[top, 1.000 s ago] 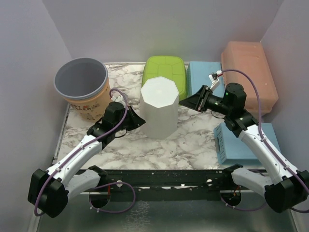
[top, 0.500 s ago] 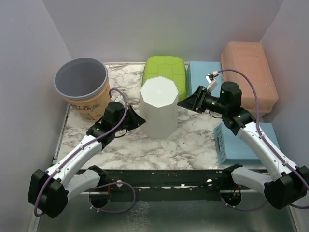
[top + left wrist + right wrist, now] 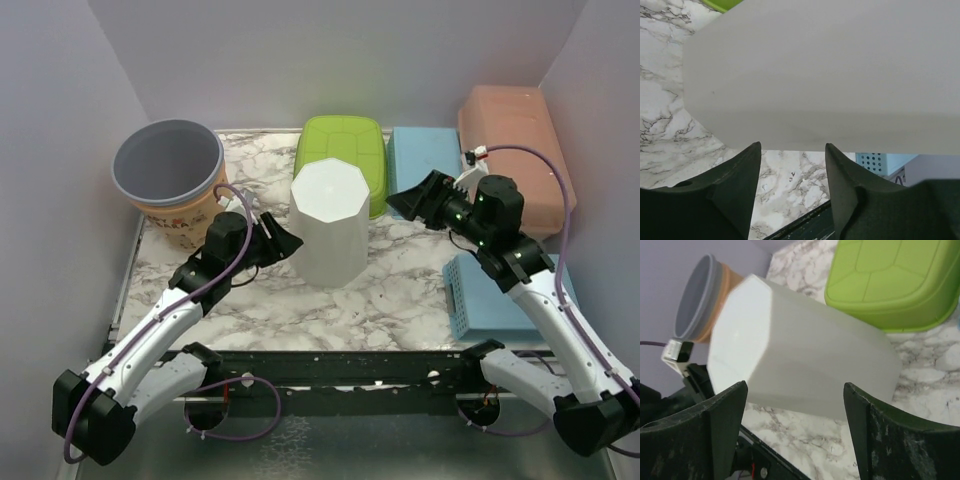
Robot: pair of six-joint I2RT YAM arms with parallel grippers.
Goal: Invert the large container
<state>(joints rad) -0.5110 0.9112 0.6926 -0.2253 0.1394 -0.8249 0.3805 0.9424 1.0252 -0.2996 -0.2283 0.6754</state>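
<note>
The large white eight-sided container [image 3: 332, 215] stands on the marble table with a flat closed face up. My left gripper [image 3: 291, 242] is open, with its fingertips right at the container's left wall and nothing in it. In the left wrist view the white wall [image 3: 830, 75] fills the frame just past the gripper [image 3: 792, 146]. My right gripper [image 3: 395, 206] is open and empty, away to the right of the container. The right wrist view shows the container [image 3: 800, 365] lying beyond the gripper [image 3: 795, 386], with a gap between them.
An orange bucket with a grey rim [image 3: 168, 165] stands at the back left. A green tub [image 3: 343, 150] sits bottom-up right behind the container. A blue box [image 3: 425, 160], a salmon bin [image 3: 515, 160] and a blue perforated basket [image 3: 490, 295] line the right side.
My right gripper has drawn back to the right, away from the container. My left arm has shifted slightly, its gripper still at the container's left wall. The container has not moved.
</note>
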